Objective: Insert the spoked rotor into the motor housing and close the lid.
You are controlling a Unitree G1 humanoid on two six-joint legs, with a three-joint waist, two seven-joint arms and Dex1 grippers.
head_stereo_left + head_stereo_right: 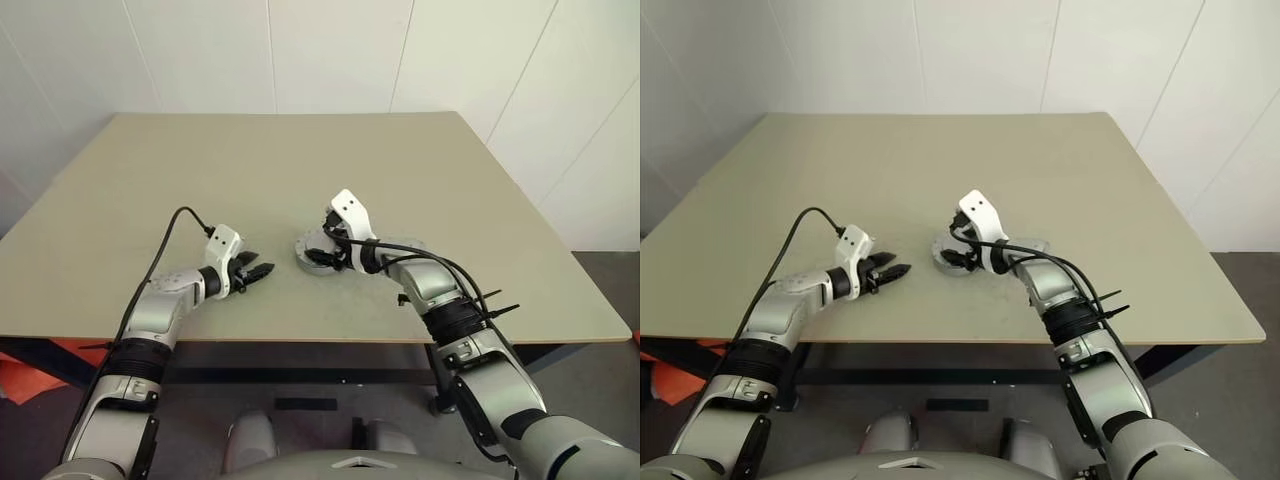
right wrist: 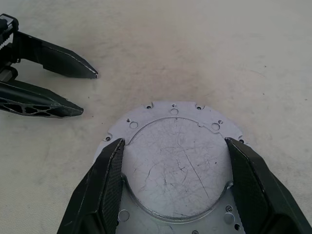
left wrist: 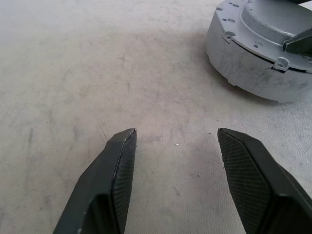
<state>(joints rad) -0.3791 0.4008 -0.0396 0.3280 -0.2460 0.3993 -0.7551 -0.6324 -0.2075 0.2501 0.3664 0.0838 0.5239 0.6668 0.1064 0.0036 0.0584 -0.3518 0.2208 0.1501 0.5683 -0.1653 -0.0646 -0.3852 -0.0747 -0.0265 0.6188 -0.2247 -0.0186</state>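
- The motor housing [image 1: 318, 253] sits on the tan table [image 1: 300, 170] near its front-centre. It looks like a short, round, pale-grey metal body. Its flat lid [image 2: 178, 156] is on top: a scratched raised disc inside a flange with small screw holes.
- The right gripper [image 2: 175, 146] is poised directly over the housing. Its two black fingers [image 2: 109, 185] straddle the raised disc of the lid, one at the disc's 9 o'clock edge and one at its 3 o'clock edge. The jaws stand wide and sit right against the disc's rim. Whether they press on it cannot be told.
- The left gripper [image 1: 262, 272] hangs just above the bare table, at about 9 o'clock from the housing in the head views. It is near the housing but clear of it.
- The left gripper's jaws are spread apart with nothing between them. In the left wrist view only table surface shows between its fingers [image 3: 117, 175], and the housing lies beyond its far fingertip, apart from it.
- In the right wrist view the left gripper's fingertips point toward the housing from the side, with a gap of table between.
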